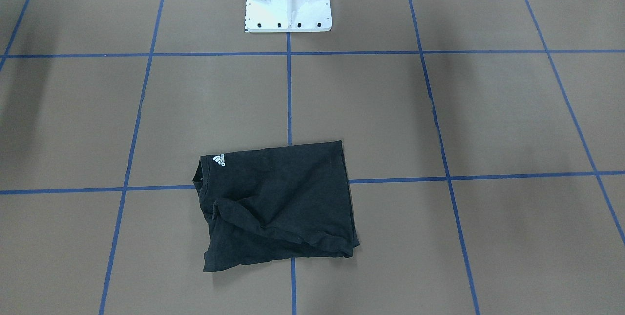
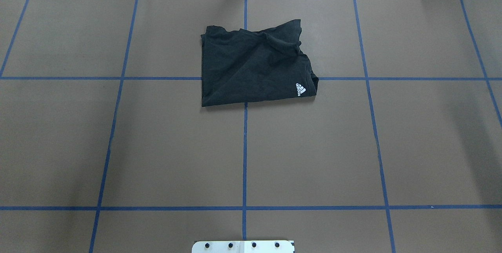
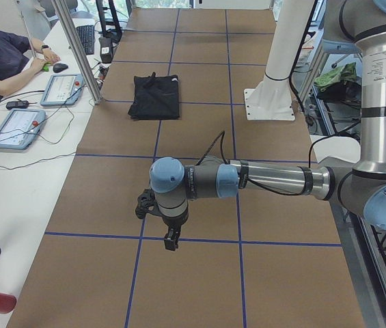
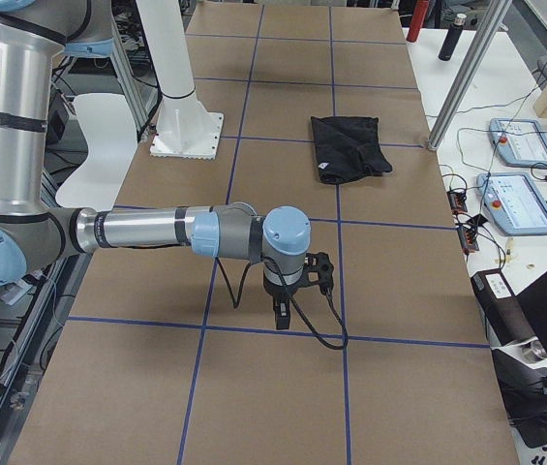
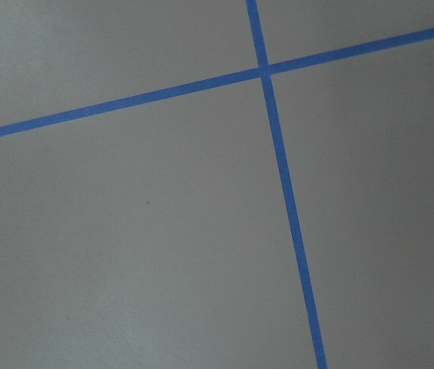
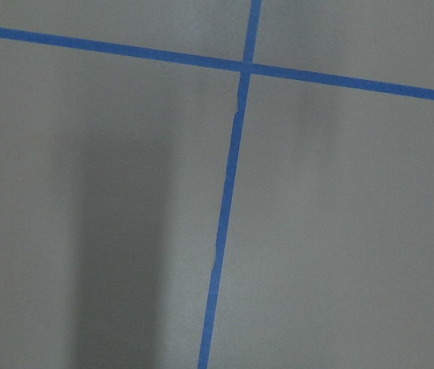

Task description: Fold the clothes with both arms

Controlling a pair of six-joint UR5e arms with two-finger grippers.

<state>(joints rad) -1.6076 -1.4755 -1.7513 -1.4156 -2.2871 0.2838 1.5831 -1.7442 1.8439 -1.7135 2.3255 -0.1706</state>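
Across the brown, blue-taped table [image 2: 157,147], the folded black T-shirt [image 2: 243,68] lies at twelve o'clock from the white pedestal [image 2: 243,246]. The left gripper [image 3: 171,240] and right gripper [image 4: 282,318] hang well away from it; whether they are clenched, I cannot tell.

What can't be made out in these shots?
- Shirt: inner layers and underside, hidden by its own folds in every view.
- Wrist views: only table and tape.
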